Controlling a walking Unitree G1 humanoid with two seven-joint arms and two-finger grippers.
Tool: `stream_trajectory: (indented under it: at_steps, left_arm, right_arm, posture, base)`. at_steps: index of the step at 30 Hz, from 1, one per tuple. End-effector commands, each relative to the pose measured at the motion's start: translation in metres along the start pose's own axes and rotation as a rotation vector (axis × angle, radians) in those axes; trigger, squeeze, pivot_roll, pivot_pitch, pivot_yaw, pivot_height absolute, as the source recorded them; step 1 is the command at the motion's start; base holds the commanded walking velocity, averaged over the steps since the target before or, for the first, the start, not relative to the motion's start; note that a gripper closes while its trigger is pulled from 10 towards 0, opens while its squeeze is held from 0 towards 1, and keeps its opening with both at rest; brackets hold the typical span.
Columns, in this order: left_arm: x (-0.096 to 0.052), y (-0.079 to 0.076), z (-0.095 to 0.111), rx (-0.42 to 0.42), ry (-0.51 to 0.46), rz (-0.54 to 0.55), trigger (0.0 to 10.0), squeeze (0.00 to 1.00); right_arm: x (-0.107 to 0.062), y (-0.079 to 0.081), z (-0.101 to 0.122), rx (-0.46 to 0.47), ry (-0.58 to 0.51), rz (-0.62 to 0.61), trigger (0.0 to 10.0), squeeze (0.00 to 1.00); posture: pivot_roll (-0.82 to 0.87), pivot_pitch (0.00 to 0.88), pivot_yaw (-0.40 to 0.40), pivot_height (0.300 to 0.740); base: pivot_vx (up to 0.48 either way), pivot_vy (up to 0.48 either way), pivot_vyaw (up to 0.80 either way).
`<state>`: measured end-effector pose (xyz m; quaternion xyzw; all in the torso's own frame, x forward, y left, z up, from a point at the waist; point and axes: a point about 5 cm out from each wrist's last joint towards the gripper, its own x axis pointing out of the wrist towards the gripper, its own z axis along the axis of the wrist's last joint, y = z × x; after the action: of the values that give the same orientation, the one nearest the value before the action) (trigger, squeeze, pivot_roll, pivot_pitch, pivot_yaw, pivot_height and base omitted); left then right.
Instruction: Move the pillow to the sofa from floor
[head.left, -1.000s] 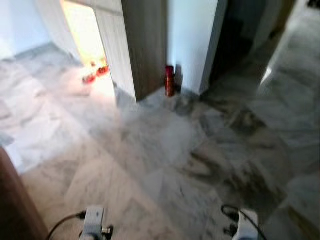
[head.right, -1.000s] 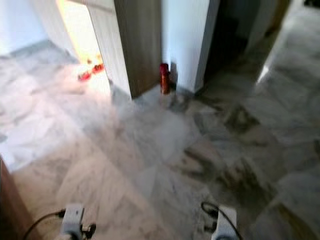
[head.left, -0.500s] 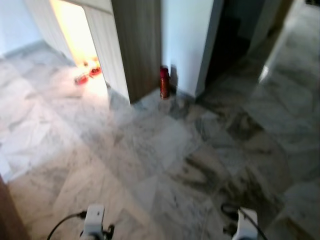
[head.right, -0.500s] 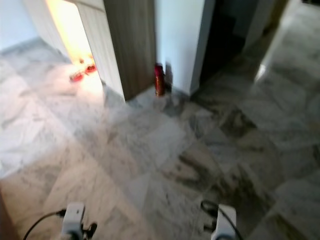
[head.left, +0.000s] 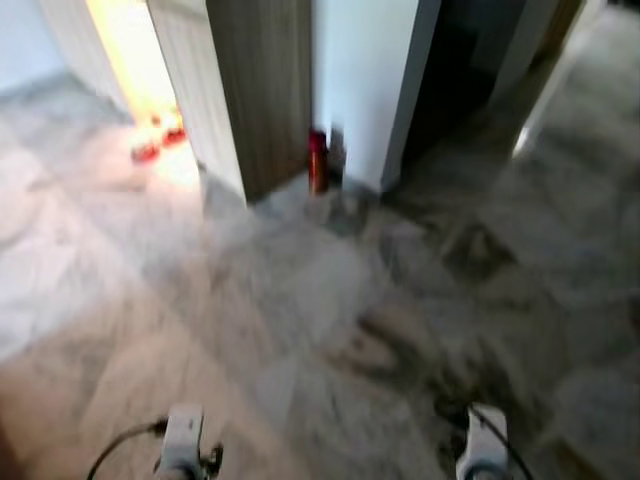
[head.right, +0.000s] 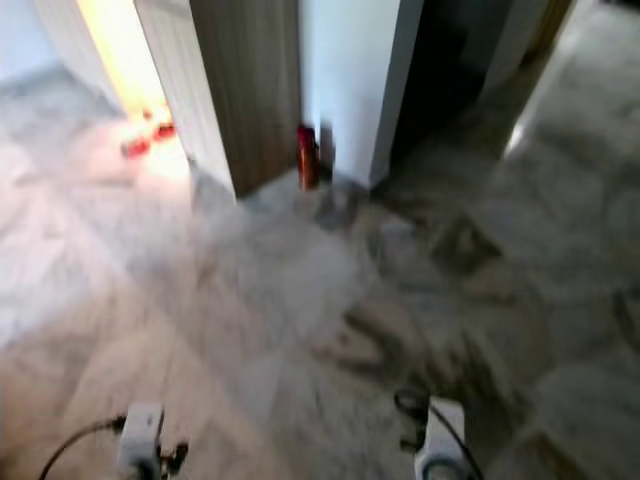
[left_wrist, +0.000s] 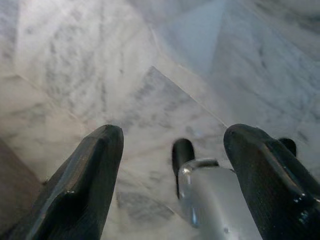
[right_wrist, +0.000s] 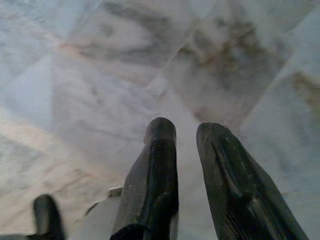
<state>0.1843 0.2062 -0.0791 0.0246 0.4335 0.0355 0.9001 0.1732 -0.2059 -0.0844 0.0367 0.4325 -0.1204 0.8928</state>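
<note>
A: What did the left eye view show?
B: A blurred stretch of grey-veined marble floor (head.left: 300, 290). Ahead stood a wood-panelled partition (head.left: 255, 90) next to a white wall (head.left: 365, 80), and a small red canister (head.left: 317, 160) stood on the floor at the foot of them. To the left of the partition a brightly lit opening (head.left: 125, 50) glowed, with some small red things (head.left: 155, 143) on the floor in it, too blurred to name. Right of the white wall was a dark doorway (head.left: 455, 70). The silver wrists of both arms sat low at the bottom edge, apart from each other.

A: And the right eye view?
B: The same scene. No pillow and no sofa could be made out in it.

A: The left wrist view?
B: The left gripper (left_wrist: 170, 145) hung over the marble with its two black fingers (left_wrist: 95, 175) spread wide and nothing between them. A silver part of the robot with a dark tip lay below, between the fingers.

A: The right wrist view?
B: The right gripper (right_wrist: 186, 137) hung over brown-and-grey veined tiles. Its fingers (right_wrist: 157, 170) were close together with a narrow gap, gripping nothing. Where the pillow lay I could not tell.
</note>
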Motion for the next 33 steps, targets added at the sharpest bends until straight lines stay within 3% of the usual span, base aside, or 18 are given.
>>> stream_trajectory:
  at_steps: [1, 13, 33]
  left_arm:
    - [-0.0024, 0.0074, -0.0088, -0.001, 0.031, 0.016, 10.0, 0.00]
    - [-0.0026, 0.0040, -0.0116, 0.002, 0.042, 0.014, 10.0, 0.00]
    - [-0.0036, 0.0123, -0.0103, -0.001, 0.023, 0.025, 10.0, 0.00]
  right_arm:
    - [-0.0008, 0.0056, -0.0037, 0.001, 0.009, 0.012, 10.0, 0.00]
    - [-0.0010, 0.0057, -0.0038, -0.005, 0.005, 0.009, 10.0, 0.00]
    - [-0.0012, 0.0066, -0.0045, 0.005, 0.005, 0.020, 10.0, 0.00]
  posture:
    - [0.03, 0.041, -0.016, 0.740]
    - [0.03, 0.018, -0.013, 0.740]
    - [0.02, 0.012, -0.013, 0.740]
  base:
    - [0.000, 0.000, 0.00]
    - [0.000, 0.000, 0.00]
    - [0.000, 0.000, 0.00]
